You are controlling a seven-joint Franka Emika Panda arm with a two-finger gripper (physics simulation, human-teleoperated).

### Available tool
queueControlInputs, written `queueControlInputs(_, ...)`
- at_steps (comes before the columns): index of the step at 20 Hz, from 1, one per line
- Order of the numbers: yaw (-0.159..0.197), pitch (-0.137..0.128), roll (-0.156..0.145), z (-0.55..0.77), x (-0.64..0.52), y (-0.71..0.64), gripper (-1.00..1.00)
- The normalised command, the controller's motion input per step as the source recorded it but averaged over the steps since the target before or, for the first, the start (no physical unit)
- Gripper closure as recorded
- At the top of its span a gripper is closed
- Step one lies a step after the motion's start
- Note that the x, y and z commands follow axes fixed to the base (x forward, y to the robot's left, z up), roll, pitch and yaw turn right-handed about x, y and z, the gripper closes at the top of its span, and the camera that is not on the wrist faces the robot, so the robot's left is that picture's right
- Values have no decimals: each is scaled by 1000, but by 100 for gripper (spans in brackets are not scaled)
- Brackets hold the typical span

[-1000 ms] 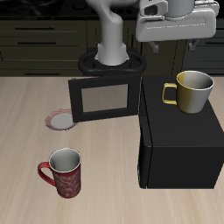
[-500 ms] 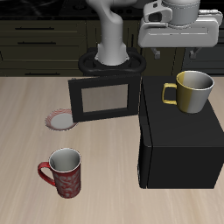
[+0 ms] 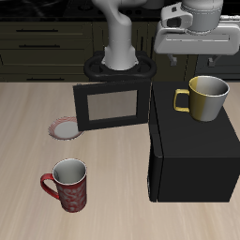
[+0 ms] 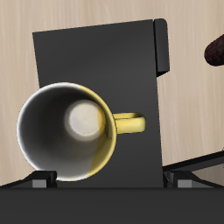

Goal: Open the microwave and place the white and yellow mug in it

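The microwave (image 3: pixel 192 155) is a big black box with its door (image 3: pixel 112 105) swung wide open, window facing the table's front edge. On its flat top (image 4: pixel 96 61) the white and yellow mug (image 3: pixel 208 97) stands upright, handle pointing toward the door side. My gripper (image 3: pixel 198 59) hangs open well above the mug, nearly over it, with nothing held. The wrist view looks straight down into the mug (image 4: pixel 74 131), whose whitish inside shows between my two fingertips (image 4: pixel 39 181).
A red patterned mug (image 3: pixel 67 183) stands near the table's front edge, and part of it shows in the wrist view (image 4: pixel 214 51). A small pale round plate (image 3: pixel 66 127) lies beside the open door. The robot base (image 3: pixel 119 66) is behind the door.
The gripper has drifted sideways, away from the robot base, until it is nearly over the mug on the microwave's top. The mug, the door and the red mug have stayed put.
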Motion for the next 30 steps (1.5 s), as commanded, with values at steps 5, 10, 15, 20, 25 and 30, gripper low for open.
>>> queueControlInputs(5, -10, 39, -3, -171, 100, -33, -100)
queueControlInputs(10, -17, 31, -13, -182, 45, -81, -100)
queueControlInputs(15, 15, 39, 11, -326, 12, 95, -100)
queueControlInputs(20, 23, 73, 10, -512, 26, 116, -100)
queueControlInputs(25, 0, 38, 16, -365, 5, -18, -100)
queueControlInputs(30, -31, 18, 45, -182, -45, -35, 100)
